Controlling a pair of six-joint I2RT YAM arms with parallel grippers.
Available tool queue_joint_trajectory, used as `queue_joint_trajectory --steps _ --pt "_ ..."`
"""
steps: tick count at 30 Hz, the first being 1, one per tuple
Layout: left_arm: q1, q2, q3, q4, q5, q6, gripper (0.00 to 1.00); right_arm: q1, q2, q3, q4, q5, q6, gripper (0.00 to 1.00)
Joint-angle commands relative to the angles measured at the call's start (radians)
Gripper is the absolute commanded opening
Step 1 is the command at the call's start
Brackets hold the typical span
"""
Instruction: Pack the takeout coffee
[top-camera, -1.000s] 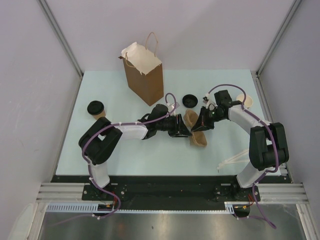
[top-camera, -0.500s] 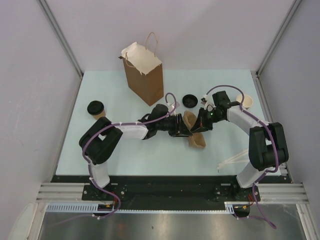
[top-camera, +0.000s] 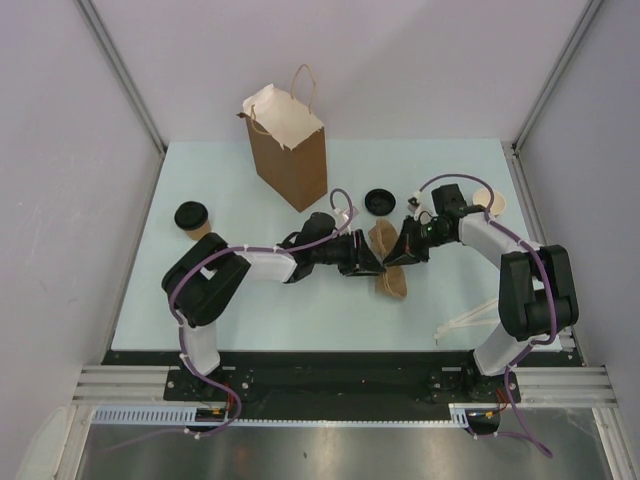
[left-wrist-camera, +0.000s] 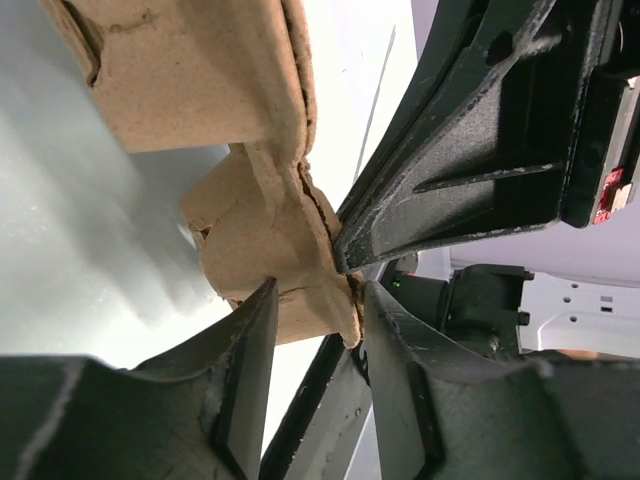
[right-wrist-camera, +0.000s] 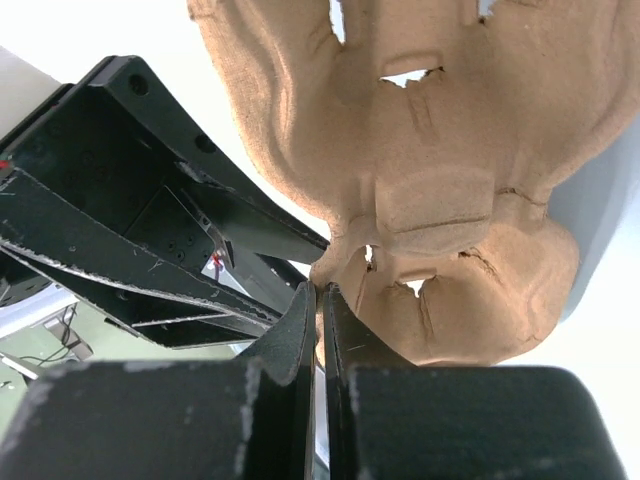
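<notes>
Takeout coffee: lidded, upright near the left edge of the table, on the same spot as a second ago, well apart from both arms.

From above, same story for open cup at far right, loose lid and paper bag: none moved. Only change at centre: carrier tray turned slightly, more edge-on than before. Held by right gripper alone, left gripper still open around its edge, both shifted a little with it.

Left wrist: jaws apart by more than the thickness of a moulded ridge of the tray, with the ridge loose in the gap and not yet pinched. Right arm's fingers meeting the same rim from the other side.

Right wrist: jaws almost together, clamped on the tray's thin rim. Left arm's fingers just beside.

Judged from this: effort so far spent on re-gripping the tray only. Packing barely begun, with no cup in tray or bag yet.
</notes>
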Motion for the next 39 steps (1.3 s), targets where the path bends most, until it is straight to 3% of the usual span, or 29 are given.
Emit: queue_joint_trajectory --steps 1,11,23,31,39 --pt "-0.004 0.012 -0.03 0.085 0.041 -0.049 0.46 -0.011 -0.019 0.0 0.034 -0.057 0.016 0.0" --pt "0.001 -0.003 -0.062 0.136 0.043 -0.069 0.47 -0.029 -0.036 -0.021 0.043 -0.063 0.01 0.0" --pt "-0.004 0.0 -0.036 0.053 0.014 -0.02 0.46 -0.026 -0.051 -0.03 0.058 -0.077 0.037 0.0" --pt "-0.011 0.003 0.029 -0.096 -0.051 0.032 0.51 0.003 -0.06 -0.038 0.063 -0.054 0.053 0.0" --pt "-0.011 0.019 0.07 -0.265 -0.143 0.084 0.46 0.01 -0.063 -0.046 0.065 -0.041 0.064 0.0"
